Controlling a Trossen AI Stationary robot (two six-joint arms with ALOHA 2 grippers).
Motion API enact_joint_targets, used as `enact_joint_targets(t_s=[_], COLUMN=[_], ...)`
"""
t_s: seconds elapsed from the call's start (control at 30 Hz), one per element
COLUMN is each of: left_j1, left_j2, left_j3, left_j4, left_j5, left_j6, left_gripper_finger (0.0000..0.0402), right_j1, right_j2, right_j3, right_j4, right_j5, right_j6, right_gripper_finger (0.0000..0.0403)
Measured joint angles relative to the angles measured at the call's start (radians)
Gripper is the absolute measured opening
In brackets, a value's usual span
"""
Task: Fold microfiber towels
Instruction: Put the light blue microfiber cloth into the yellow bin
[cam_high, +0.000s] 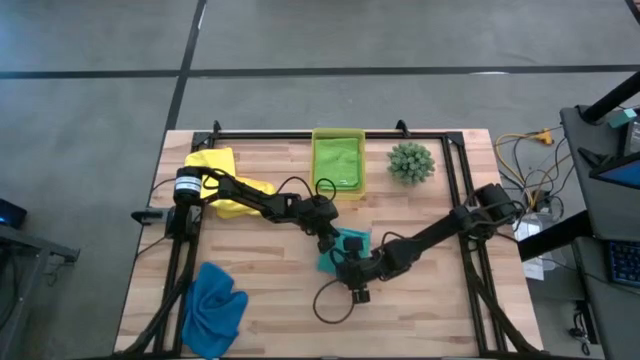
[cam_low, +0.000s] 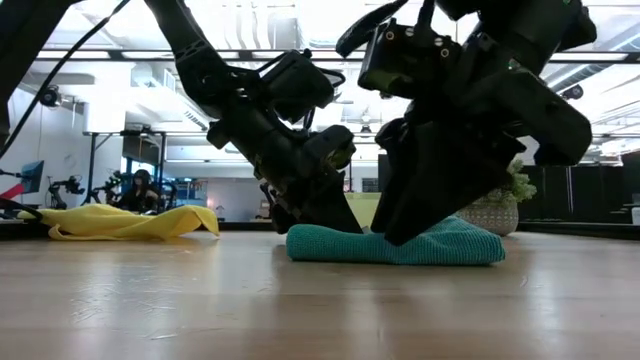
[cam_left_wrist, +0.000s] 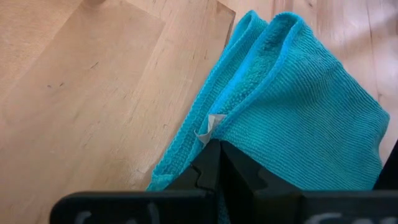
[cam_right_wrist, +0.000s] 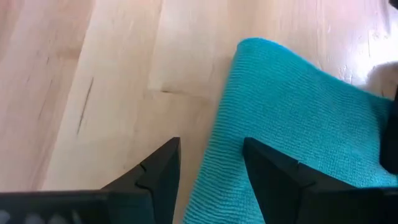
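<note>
A teal towel lies folded in several layers on the table's middle. My left gripper comes from the left and is shut at the towel's left end. My right gripper comes from the right and stands open astride the towel's near folded edge, one finger over the cloth and one over bare wood. A yellow towel lies crumpled at the far left, and a blue towel is bunched at the near left. A lime green towel lies in the bin. My left gripper has its shut fingertips on the teal towel's layered edges, beside a small white tag. The fingers slant down from the table's left. The towel lies flat on the table, slack. My right gripper hangs low over the towel's fold; I cannot tell whether it touches.
A translucent yellow-green bin stands at the far middle, with a spiky green plant to its right. A black frame runs along the table's far side. Bare wood shows at the near right.
</note>
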Motion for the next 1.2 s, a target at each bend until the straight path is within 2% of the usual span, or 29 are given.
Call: enact_joint_targets(t_s=[0.43, 0.9, 1.03, 1.2], left_j1=[0.0, 0.0, 0.0, 0.0], left_j2=[0.0, 0.0, 0.0, 0.0], left_j3=[0.0, -0.001, -0.001, -0.001], left_j4=[0.0, 0.001, 0.001, 0.002], left_j5=[0.0, 0.002, 0.002, 0.002], left_j6=[-0.001, -0.002, -0.002, -0.002], left_gripper_finger=[0.0, 0.0, 0.0, 0.0], right_j1=[0.039, 0.072, 0.053, 0.031], right_j2=[-0.009, -0.004, 0.001, 0.014], right_j3=[-0.059, -0.049, -0.051, -0.056], right_j4=[-0.148, -0.189, -0.184, -0.162], right_j5=[0.019, 0.09, 0.076, 0.062], right_j6=[0.044, 0.092, 0.092, 0.085], right_gripper_finger=[0.0171, 0.017, 0.0157, 0.0121])
